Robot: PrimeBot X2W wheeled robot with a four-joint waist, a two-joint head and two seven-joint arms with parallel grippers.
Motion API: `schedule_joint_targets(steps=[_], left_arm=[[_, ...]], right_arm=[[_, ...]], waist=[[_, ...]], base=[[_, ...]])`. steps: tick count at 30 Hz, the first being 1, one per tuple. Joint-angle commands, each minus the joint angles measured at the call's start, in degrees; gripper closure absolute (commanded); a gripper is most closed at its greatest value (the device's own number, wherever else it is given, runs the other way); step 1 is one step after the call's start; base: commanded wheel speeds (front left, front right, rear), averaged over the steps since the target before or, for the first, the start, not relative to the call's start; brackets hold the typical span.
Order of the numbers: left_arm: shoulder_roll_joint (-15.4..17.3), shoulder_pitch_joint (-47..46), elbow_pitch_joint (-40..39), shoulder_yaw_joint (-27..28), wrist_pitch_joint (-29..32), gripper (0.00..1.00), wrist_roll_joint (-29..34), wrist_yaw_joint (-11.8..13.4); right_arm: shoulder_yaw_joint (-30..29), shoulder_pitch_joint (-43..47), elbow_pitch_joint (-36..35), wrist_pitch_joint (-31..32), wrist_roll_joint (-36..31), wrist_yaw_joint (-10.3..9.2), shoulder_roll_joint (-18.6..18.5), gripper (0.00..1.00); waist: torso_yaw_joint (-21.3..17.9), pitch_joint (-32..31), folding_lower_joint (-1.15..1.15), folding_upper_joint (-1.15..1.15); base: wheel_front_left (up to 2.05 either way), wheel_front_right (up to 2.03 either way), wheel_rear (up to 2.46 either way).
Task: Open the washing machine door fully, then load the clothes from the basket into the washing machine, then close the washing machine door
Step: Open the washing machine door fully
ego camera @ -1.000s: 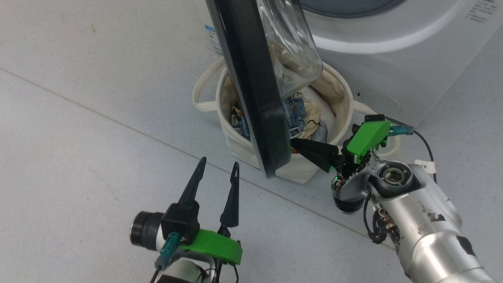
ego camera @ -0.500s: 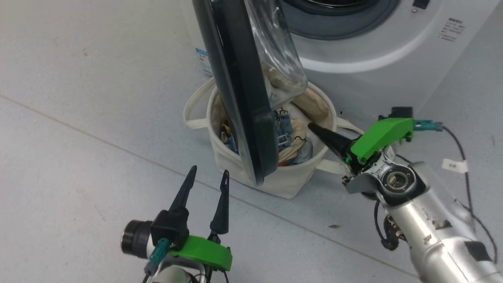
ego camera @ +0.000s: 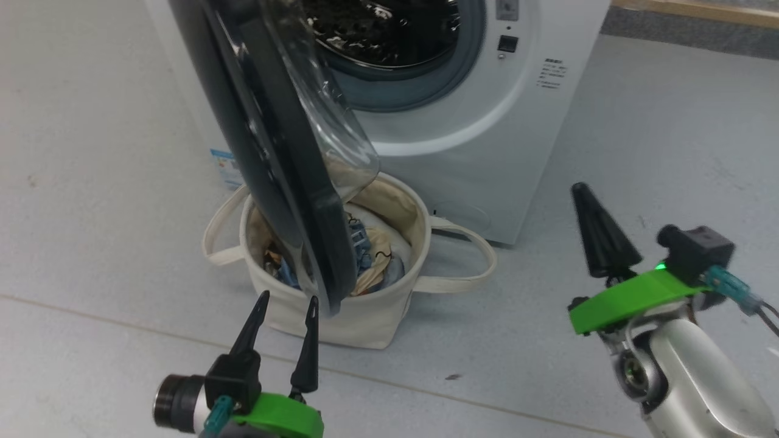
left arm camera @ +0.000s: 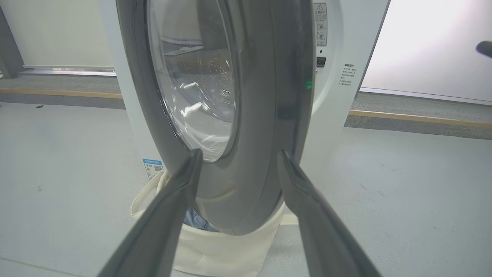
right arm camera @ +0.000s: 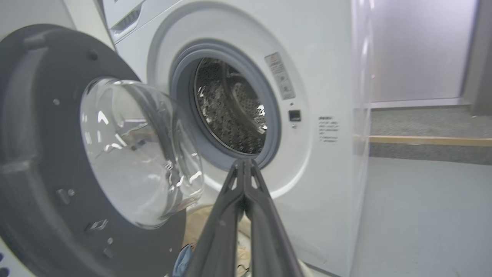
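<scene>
Backed away from the basket [ego camera: 341, 319], my right gripper [ego camera: 582, 196] is pressed together, left gripper [ego camera: 288, 298] apart; soft clothes [ego camera: 372, 250] want pinching by a fold.

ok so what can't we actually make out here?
- Head view: the washing machine door covers the middle of the basket, so the clothes can't be counted.
- Head view: the door's top and the drum are cut off by the top edge.
- Left wrist view: door and left pincer fingers hide the basket's inside.
- Every view: printed label on the washing machine is too small to read.
</scene>
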Motion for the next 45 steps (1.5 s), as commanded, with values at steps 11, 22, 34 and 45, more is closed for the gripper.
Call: schedule_joint_targets(steps=[11, 22, 34, 45], left_arm=[[1.0, 2.0, -2.4, 5.9, -0.7, 0.00, 2.5, -1.5], [0.8, 2.2, -3.1, 6.6, -0.7, 0.00, 3.4, -2.4], [0.5, 2.7, -3.7, 6.9, -0.7, 0.00, 3.7, -2.8], [0.4, 2.5, -6.9, 6.9, -0.7, 0.00, 4.2, -3.4]], right_arm=[[-19.9, 18.3, -12.7, -0.8, -22.1, 0.01, 10.8, 0.00], [-24.1, 21.4, -14.2, -0.8, -26.5, 0.01, 13.8, 0.00], [-23.5, 21.5, -13.7, -0.8, -26.9, 0.01, 14.0, 0.00], [-23.8, 21.0, -13.7, -0.8, -25.9, 0.01, 14.1, 0.00]], waist=[[-6.9, -3.4, 0.01, 0.00], [-7.5, -3.4, 0.01, 0.00], [-7.8, -4.2, 0.01, 0.00], [-7.8, -4.1, 0.01, 0.00]], base=[[0.00, 0.00, 0.00], [0.00, 0.00, 0.00], [0.00, 0.00, 0.00], [0.00, 0.00, 0.00]])
